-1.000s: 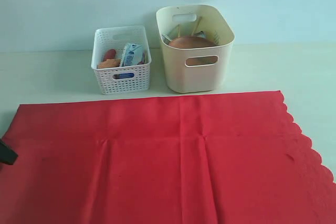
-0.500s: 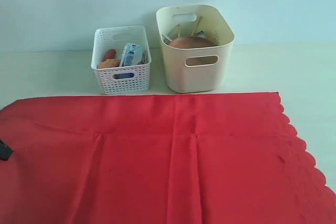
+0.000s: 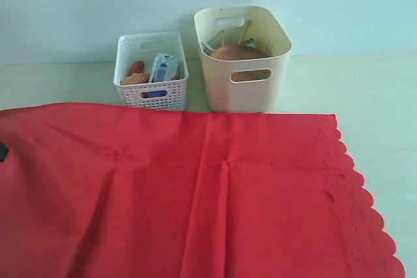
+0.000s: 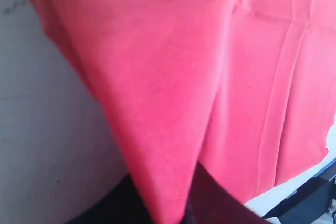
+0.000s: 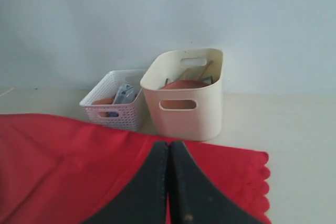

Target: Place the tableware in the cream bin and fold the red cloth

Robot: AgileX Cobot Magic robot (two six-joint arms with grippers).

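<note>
Left wrist view: left gripper (image 4: 169, 209) pinches red cloth (image 4: 157, 77).
Right gripper (image 5: 169, 153): fingers pressed together.
Cream bin (image 3: 244, 92): holds brown plate (image 3: 236, 53).

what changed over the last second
The left claw closed on the cloth and pulled it up and to the left; its far edge now hides the foot of the basket and the cream bin. Bins, their contents and the shut right claw stayed put.

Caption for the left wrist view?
Left hand pinching a raised fold of the large bright-red cloth over the pale tabletop.
</note>
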